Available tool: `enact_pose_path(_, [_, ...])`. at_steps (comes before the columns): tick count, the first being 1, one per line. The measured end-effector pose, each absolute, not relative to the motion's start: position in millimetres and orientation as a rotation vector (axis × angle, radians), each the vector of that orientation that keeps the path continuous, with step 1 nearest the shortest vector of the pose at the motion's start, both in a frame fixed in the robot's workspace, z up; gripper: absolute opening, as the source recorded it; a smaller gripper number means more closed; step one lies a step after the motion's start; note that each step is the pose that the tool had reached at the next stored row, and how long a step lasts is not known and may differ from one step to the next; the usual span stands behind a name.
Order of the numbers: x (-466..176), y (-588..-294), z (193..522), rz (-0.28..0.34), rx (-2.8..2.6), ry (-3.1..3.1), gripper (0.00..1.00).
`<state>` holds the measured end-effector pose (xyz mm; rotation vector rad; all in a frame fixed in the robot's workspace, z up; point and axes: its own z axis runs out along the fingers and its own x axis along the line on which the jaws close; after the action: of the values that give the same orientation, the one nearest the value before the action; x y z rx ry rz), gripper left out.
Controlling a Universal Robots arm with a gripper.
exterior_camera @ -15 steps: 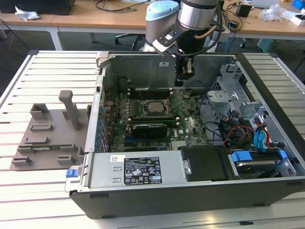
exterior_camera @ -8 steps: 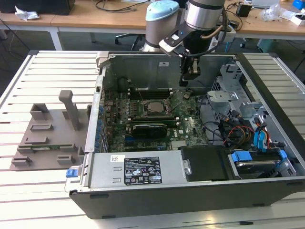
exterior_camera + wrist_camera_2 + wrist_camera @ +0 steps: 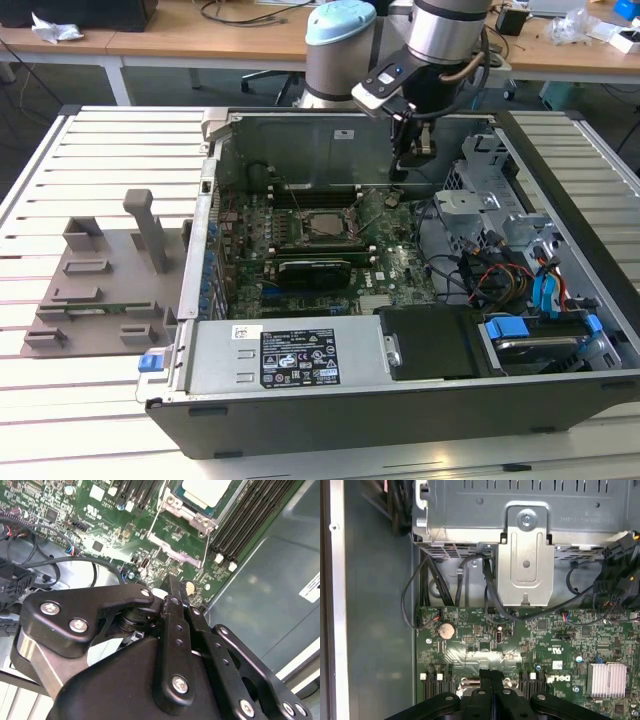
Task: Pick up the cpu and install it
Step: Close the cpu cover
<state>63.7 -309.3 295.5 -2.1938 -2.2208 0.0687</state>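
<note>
The arm (image 3: pixel 445 35) leans in from above with its wrist angled down. The gripper (image 3: pixel 399 172) points downward, and in both wrist views its black fingers (image 3: pixel 175 615) (image 3: pixel 486 681) are pressed together.

Green motherboard (image 3: pixel 395 265), pale silver-grey cpu (image 3: pixel 207 490), black gripper (image 3: pixel 172 587), blue drive latches (image 3: pixel 505 328), dark grey computer case (image 3: pixel 300 420), white table (image 3: pixel 100 150) with parallel ribs.
</note>
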Motion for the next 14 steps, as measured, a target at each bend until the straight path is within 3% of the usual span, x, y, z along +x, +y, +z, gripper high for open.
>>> enact_pose_path(14, [87,-309,295,0.069,-2.193,-2.221,0.11])
